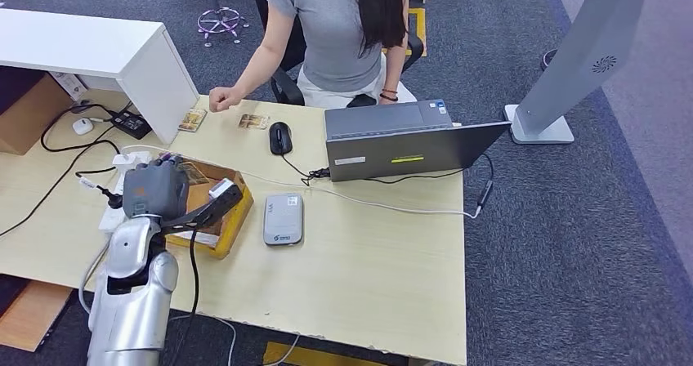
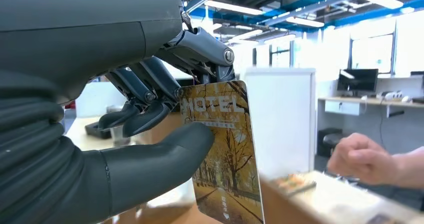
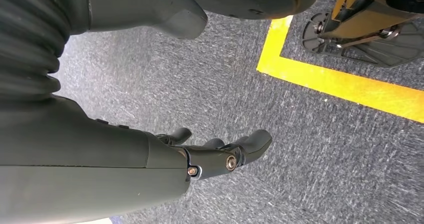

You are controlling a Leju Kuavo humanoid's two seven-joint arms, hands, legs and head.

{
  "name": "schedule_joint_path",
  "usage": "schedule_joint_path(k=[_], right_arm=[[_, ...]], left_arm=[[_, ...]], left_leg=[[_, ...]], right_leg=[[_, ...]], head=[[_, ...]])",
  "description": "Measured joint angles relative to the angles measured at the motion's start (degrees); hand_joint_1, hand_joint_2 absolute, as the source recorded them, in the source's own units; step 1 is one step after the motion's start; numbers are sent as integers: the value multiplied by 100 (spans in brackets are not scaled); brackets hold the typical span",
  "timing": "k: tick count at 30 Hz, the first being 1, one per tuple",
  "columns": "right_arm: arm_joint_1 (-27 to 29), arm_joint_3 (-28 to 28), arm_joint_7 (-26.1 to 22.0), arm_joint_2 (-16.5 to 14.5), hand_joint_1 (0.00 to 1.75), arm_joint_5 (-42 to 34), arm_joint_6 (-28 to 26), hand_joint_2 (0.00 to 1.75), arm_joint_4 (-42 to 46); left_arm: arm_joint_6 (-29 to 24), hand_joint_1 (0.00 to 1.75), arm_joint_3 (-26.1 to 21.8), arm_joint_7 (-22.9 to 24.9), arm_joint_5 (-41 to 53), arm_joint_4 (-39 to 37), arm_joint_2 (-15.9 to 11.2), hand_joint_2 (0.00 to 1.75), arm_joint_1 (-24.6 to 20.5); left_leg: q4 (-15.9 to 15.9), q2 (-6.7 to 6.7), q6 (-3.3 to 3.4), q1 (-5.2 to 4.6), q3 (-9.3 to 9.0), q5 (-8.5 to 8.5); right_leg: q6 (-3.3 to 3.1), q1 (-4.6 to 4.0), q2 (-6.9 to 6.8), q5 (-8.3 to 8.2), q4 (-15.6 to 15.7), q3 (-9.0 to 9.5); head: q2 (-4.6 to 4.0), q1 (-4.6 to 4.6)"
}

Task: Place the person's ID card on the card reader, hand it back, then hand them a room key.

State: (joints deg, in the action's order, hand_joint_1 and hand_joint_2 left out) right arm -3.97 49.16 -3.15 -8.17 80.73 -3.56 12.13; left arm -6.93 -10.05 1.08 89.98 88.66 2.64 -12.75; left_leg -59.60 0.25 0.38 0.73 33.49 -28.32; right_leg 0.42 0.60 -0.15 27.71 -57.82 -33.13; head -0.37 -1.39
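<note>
The left hand (image 2: 150,134) pinches the room key (image 2: 225,154), a thin, stiff, slippery card best held by its edge, above the bench's (image 1: 368,260) left side, while the right hand (image 3: 215,154) hangs loose.

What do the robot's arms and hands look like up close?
The left arm is shiny silver and rounded, with a black cable running along it. The left hand is dark grey, with an orange patch on its back. Up close, it has a ribbed grey cover, a thick smooth thumb and darker fingers joined by small silver screws. The right hand looks the same dark grey.
</note>
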Motion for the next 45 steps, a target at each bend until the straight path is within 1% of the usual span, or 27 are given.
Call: schedule_joint_path(k=[5, 7, 9, 12, 14, 23, 30, 35, 36, 37, 39, 40, 41, 45], right_arm=[[-4, 4, 27, 0, 0, 35, 7, 175, 0], [-4, 4, 60, 0, 0, 73, 21, 175, 0], [-7, 4, 74, 0, 0, 134, 47, 175, 0], [-9, 4, 78, 0, 0, 187, 74, 175, 0], [-9, 4, 80, 0, 0, 202, 81, 175, 0], [-9, 4, 79, 0, 0, 237, 92, 175, 0], [-14, 4, 78, 0, 0, 328, 109, 175, 0], [-16, 5, 113, 0, 0, 344, 122, 175, -1], [-16, 5, 119, 0, 0, 347, 128, 131, -2], [-16, 6, 123, 0, 0, 351, 132, 87, -2], [-16, 6, 128, 0, 0, 359, 139, 0, -2], [-16, 6, 129, 0, 0, 364, 142, 0, -2], [-17, 6, 129, 0, 0, 372, 143, 0, -2], [-18, 10, 129, 0, 0, 399, 146, 0, -2]], left_arm=[[121, 175, 116, 96, 0, -75, -97, 175, -476], [121, 175, 157, 215, 0, -147, -144, 175, -649], [113, 175, 213, 353, 0, -274, -227, 175, -889], [117, 175, 271, 422, 0, -450, -344, 175, -1224], [115, 175, 298, 431, 0, -524, -384, 175, -1331], [110, 175, 416, 525, 0, -716, -474, 175, -1504], [308, 175, 673, 800, 2, -1033, -571, 175, -2130], [296, 175, 803, 837, 1, -1209, -596, 175, -2310], [279, 175, 811, 839, 2, -1232, -598, 175, -2311], [257, 146, 813, 840, 2, -1254, -599, 175, -2310], [222, 59, 813, 840, 2, -1284, -599, 175, -2306], [203, 15, 813, 840, 1, -1292, -598, 175, -2303], [184, 0, 813, 840, 1, -1295, -597, 175, -2299], [146, 0, 813, 792, 1, -1279, -585, 175, -2267]], left_leg=[[-1, 5, -1, 0, -2, 4], [-1, 4, -1, 0, -1, 4], [-1, 3, -1, 1, 1, 4], [-1, 8, -1, 0, 1, 4], [-1, 9, -1, 0, 0, 4], [-2, 8, -1, 0, 1, 4], [-2, 6, -1, 0, 0, 5], [-2, 7, -1, 0, 1, 5], [-2, 7, -1, 0, 1, 5], [-2, 7, -1, 0, 2, 5], [-2, 7, -1, 0, 2, 4], [-2, 7, -1, 0, 3, 4], [-2, 7, -1, 0, 3, 4], [-1, 7, -1, 0, 3, 4]], right_leg=[[-6, 0, 3, -6, -1, 0], [-6, -1, 3, -6, 0, -2], [-6, -1, 3, -6, -1, -3], [-6, -1, 6, -6, -1, -3], [-6, -1, 8, -6, -1, -3], [-6, 0, 7, -6, -1, -4], [-6, 0, 6, -8, -1, -3], [-6, 0, 7, -8, -1, -3], [-6, 0, 7, -8, -1, -3], [-6, 0, 8, -8, -1, -3], [-6, -1, 7, -7, -1, -3], [-6, -1, 7, -7, -1, -3], [-6, -1, 7, -7, -1, -3], [-6, 0, 7, -7, -1, -3]], head=[[0, 1], [0, 1], [0, 1], [0, -1], [0, 1], [0, 1], [0, 1], [0, -1], [0, 0], [0, 0], [0, 1], [0, 0], [0, 0], [0, 0]])
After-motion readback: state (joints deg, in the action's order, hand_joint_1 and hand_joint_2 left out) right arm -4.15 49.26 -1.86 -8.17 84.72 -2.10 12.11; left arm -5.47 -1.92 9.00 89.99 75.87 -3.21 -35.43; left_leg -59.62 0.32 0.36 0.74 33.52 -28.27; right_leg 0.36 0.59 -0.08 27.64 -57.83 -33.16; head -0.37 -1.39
